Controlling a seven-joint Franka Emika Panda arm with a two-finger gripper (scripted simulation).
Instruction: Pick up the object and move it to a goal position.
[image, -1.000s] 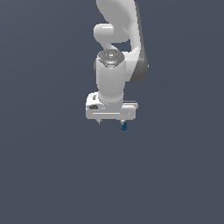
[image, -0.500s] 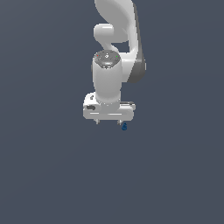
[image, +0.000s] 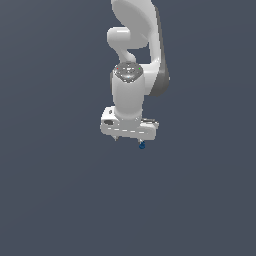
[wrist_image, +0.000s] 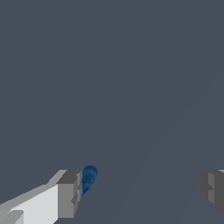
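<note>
We are hovering our gripper (wrist_image: 140, 192) with its jaws spread wide, gripping nothing. The blue object (wrist_image: 89, 178) is lying just beside one finger (wrist_image: 68, 194), off-centre in the gap, its long axis seemingly pointing away from the camera. In the exterior view, the object (image: 142, 145) is barely showing.

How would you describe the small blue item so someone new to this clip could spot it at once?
Start at the big white robot arm in the middle of the exterior view and follow it down to the gripper at its lower end. Just under the gripper's end toward the exterior view's right sits the blue object. It is tiny and elongated, the only coloured thing against the plain grey background; in the wrist view it lies right beside one finger.
</note>
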